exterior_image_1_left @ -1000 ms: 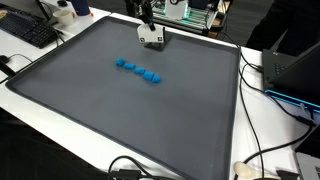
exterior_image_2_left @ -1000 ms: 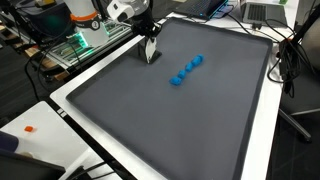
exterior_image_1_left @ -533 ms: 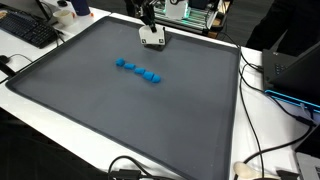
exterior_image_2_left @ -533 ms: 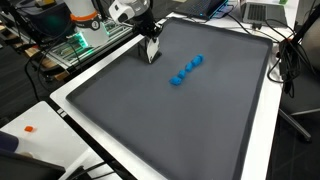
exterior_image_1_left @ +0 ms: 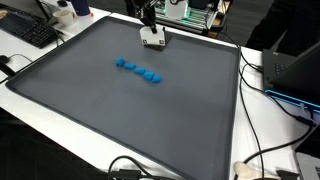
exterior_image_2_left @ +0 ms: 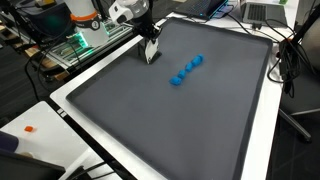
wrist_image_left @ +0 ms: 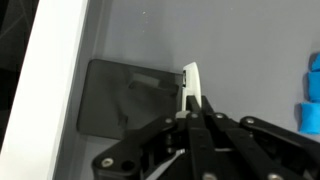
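White piece (wrist_image_left: 190, 82) | fingers (wrist_image_left: 205, 122) clamped on it | blue blocks (wrist_image_left: 311, 100) cut off at wrist-view edge

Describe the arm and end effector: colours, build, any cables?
Arm: white shells with black joint sections. End effector: black, with slim linkage-bar fingers. Some dark cabling can be made out near the arm.

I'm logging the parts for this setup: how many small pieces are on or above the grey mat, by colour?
Blue pieces: 5, in a row on the mat
White piece: 1, held in the shut gripper
Total: 6
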{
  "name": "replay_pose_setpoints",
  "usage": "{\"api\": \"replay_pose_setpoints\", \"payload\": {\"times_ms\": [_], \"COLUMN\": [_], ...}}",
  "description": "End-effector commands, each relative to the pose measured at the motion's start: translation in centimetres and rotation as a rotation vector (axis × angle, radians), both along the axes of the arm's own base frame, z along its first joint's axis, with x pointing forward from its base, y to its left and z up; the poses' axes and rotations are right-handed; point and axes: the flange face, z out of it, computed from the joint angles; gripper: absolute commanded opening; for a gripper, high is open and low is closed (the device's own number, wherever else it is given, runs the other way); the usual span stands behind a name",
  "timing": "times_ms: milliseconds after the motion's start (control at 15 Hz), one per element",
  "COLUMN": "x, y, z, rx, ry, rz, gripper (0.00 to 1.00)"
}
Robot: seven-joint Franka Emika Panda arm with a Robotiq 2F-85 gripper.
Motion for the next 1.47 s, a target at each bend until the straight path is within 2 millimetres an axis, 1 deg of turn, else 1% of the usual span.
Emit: {"api": "replay_pose_setpoints", "payload": {"times_ms": [0, 600, 1400], "x": [-0.6, -0.5, -0.4], "y": [0.4, 0.5, 0.6], "z": [-0.1, 0.5, -0.9], "rx": [-0.005, -0.018, -0.017], "ry": [-0.012, -0.025, -0.023], "rz": [-0.035, -0.041, -0.057], "gripper": [0.01, 0.01, 0.01]}}
